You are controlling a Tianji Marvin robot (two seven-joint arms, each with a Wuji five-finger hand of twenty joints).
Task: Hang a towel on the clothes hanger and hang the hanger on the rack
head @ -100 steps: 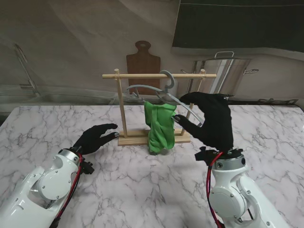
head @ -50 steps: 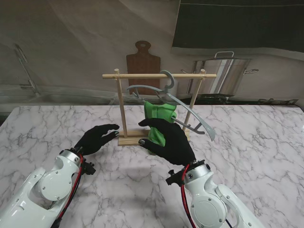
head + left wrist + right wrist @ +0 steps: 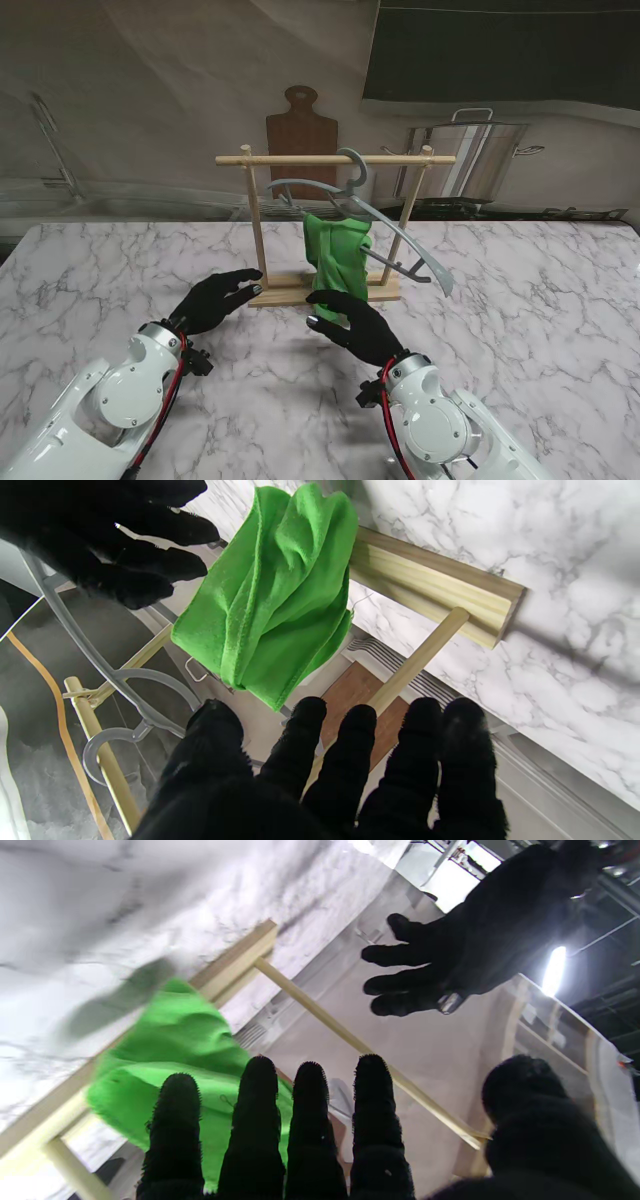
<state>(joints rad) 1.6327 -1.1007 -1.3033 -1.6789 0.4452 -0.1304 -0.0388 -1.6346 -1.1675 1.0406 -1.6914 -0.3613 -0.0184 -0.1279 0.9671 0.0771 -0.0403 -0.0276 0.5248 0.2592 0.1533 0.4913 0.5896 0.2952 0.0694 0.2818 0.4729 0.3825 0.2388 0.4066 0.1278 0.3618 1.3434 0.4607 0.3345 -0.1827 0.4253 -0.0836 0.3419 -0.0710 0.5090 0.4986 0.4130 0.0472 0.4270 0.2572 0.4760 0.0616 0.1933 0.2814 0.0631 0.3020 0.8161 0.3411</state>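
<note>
A green towel (image 3: 338, 258) hangs bunched over the grey hanger (image 3: 395, 222), whose hook sits on the top bar of the wooden rack (image 3: 335, 159). The towel's lower end reaches the rack's base (image 3: 285, 294). My right hand (image 3: 355, 324) is open, low over the table, just nearer to me than the towel, holding nothing. My left hand (image 3: 214, 301) is open too, with its fingertips close to the rack's left post. The left wrist view has the towel (image 3: 272, 595), the hanger (image 3: 120, 680) and my right hand (image 3: 110, 535). The towel (image 3: 175, 1060) is at the lower left of the right wrist view, with my left hand (image 3: 450, 955) beyond.
A wooden cutting board (image 3: 300, 130) leans on the wall behind the rack. A steel pot (image 3: 470, 150) stands at the back right. Marble table top (image 3: 560, 300) spreads on both sides of the rack.
My right hand let go near the hanger's right end, came down and swung left, now low before the towel. My left hand crept closer to the rack's left post.
</note>
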